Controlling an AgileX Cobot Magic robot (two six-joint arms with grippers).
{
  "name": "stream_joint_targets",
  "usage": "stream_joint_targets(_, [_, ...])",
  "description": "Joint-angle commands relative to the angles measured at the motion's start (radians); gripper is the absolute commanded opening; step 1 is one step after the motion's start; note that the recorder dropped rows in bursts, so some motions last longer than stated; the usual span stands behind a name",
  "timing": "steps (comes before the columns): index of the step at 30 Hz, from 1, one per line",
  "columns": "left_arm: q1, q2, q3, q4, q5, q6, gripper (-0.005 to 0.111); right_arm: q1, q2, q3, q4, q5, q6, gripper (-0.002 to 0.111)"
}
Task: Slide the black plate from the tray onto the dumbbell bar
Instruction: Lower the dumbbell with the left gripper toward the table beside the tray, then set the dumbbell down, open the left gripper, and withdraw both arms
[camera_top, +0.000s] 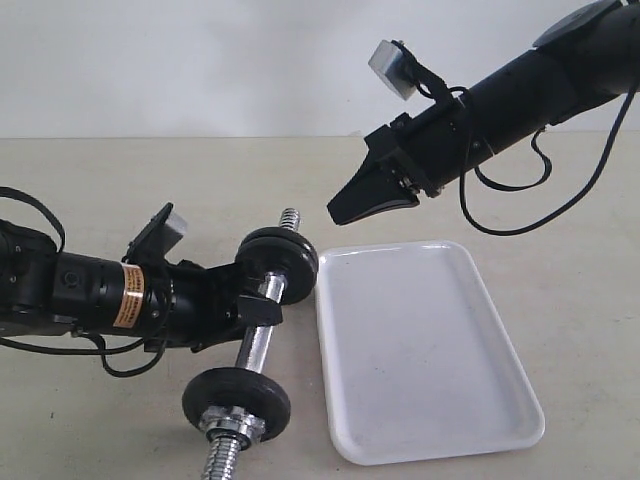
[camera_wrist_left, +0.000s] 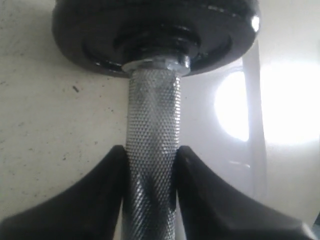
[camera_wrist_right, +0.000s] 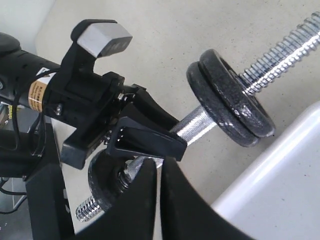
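Evidently the tray (camera_top: 420, 350) is holding no disc, and we are seeing the black plate (camera_wrist_right: 245, 112) sitting on the far end of the dumbbell bar (camera_top: 256, 345), pressed against a second disc (camera_wrist_right: 210, 100). We are clasping the bar's knurled middle with the left gripper (camera_wrist_left: 150, 150); its fingers are bracketing the bar narrowly and seem to be touching it on both sides. The right gripper (camera_top: 335, 210) is hanging closed and empty above the tray's far corner, close to the plate.

We are judging the slide as done, so the danger is lying in the letting go. No nut is showing on the far threaded end (camera_top: 290, 217), whereas the near disc (camera_top: 236, 395) is backed by the star nut (camera_top: 232, 425). If the bar is tipping as the fingers are parting, both far discs could be slipping off. Resting on round rims, the bar could also be rolling toward the tray.
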Motion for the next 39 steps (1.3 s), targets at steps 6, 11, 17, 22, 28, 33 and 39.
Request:
stream_joint_targets(6, [-0.001, -0.023, -0.024, -0.046, -0.167, 0.015, 0.033, 0.000, -0.014, -0.005, -0.007, 0.008, -0.007, 0.000])
stream_joint_targets(11, [-0.001, -0.023, -0.024, -0.046, -0.167, 0.015, 0.033, 0.000, -0.014, -0.005, -0.007, 0.008, -0.004, 0.000])
stream_joint_targets(17, [-0.001, -0.023, -0.024, -0.046, -0.167, 0.015, 0.033, 0.000, -0.014, -0.005, -0.009, 0.008, -0.004, 0.000])
stream_joint_targets(22, [-0.001, -0.023, -0.024, -0.046, -0.165, 0.015, 0.033, 0.000, -0.014, -0.005, -0.009, 0.008, -0.006, 0.000])
stream_joint_targets(28, [-0.001, -0.023, -0.024, -0.112, -0.163, 0.054, 0.029, 0.000, -0.014, -0.005, -0.009, 0.008, -0.018, 0.000])
stream_joint_targets(33, [0.001, -0.027, -0.024, -0.181, -0.170, 0.153, 0.011, 0.000, -0.056, -0.005, -0.009, 0.008, -0.034, 0.000])
stream_joint_targets(39, [0.001, -0.041, -0.063, -0.187, -0.174, 0.263, 0.004, 0.000, -0.186, -0.005, -0.019, -0.107, -0.060, 0.000])
